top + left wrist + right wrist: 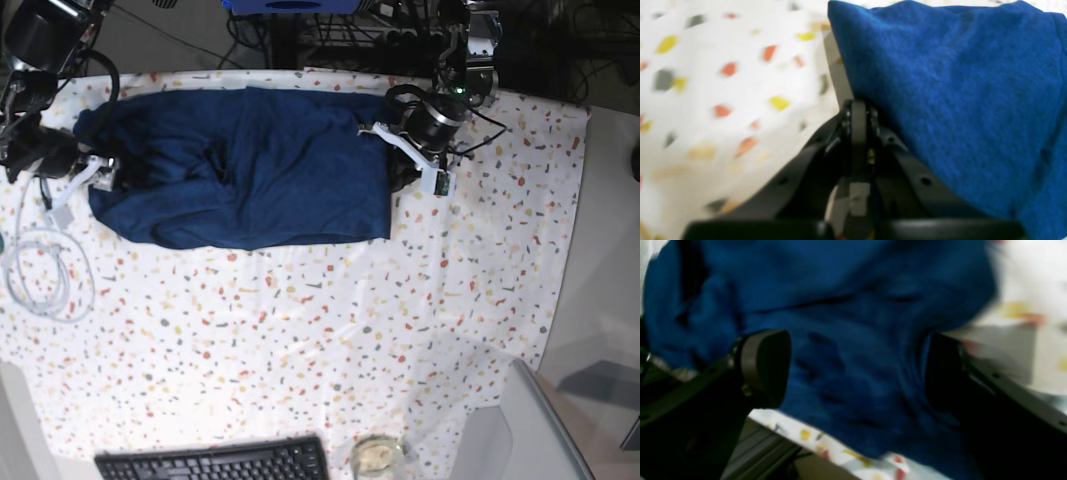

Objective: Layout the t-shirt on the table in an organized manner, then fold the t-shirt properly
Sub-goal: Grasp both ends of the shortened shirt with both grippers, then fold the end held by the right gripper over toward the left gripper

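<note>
Left tool [858, 113] pinches t-shirt [250, 170] hem, low.

navy t-shirt [250, 170] spread, rumpled, on speckled table [330, 330]

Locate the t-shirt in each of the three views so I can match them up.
Left wrist: t-shirt fills the right half, draped beside the shut left pincer.
Right wrist: fills most of the frame, lying between the open right pincer's fingers.
Base: upper left of centre, spread sideways between the two arms.
Shared landmark: the speckled white table, visible at left in the left wrist view and along the bottom and right in the right wrist view.
</note>
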Controlling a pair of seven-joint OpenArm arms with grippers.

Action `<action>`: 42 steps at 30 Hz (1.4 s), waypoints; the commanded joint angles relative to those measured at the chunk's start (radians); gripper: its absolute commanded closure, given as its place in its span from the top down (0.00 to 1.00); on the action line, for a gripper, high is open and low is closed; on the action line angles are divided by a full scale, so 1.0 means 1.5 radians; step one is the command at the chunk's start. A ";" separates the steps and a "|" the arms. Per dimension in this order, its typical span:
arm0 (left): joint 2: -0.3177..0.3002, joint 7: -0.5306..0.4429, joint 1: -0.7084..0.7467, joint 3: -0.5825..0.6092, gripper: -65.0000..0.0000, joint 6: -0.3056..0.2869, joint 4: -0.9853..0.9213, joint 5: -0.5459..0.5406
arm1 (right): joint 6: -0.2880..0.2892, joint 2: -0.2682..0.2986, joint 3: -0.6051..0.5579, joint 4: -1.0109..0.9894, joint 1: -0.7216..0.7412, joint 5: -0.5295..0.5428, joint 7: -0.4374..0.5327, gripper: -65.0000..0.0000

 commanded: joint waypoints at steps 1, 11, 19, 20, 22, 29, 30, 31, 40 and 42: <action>0.005 0.005 -0.002 0.002 0.00 -0.005 0.008 0.001 | 0.005 0.009 -0.005 0.010 0.002 0.010 -0.003 0.86; 0.009 0.007 -0.005 0.002 0.00 -0.005 0.005 0.002 | 0.005 0.008 -0.017 0.002 0.006 0.010 0.001 0.84; 0.009 0.008 -0.005 0.005 0.00 -0.005 0.005 -0.002 | 0.005 0.007 -0.017 -0.025 0.024 0.010 -0.001 0.59; 0.009 0.008 -0.005 0.012 0.00 -0.005 0.005 -0.002 | 0.005 0.009 -0.017 -0.039 0.028 0.009 -0.001 0.58; 0.008 0.008 -0.005 0.029 0.00 -0.005 0.005 -0.001 | 0.005 0.012 -0.017 -0.070 0.035 0.009 -0.001 0.58; 0.008 0.007 -0.005 0.049 0.00 -0.004 0.004 -0.003 | 0.005 0.012 -0.018 -0.090 0.063 0.009 -0.002 0.00; 0.008 0.007 -0.005 0.047 0.00 -0.004 0.004 -0.003 | 0.005 0.013 -0.018 -0.089 0.066 0.009 -0.005 0.00; 0.008 0.007 -0.005 0.047 0.00 -0.004 0.004 -0.003 | 0.005 0.013 -0.018 -0.087 0.067 0.009 -0.006 0.03; 0.004 0.006 -0.003 0.046 0.00 -0.004 0.004 -0.003 | 0.005 -0.033 -0.019 0.130 0.028 0.007 -0.110 0.00; 0.004 0.007 -0.004 0.046 0.00 -0.004 0.005 -0.003 | 0.005 -0.055 -0.019 0.178 0.021 0.007 -0.133 0.00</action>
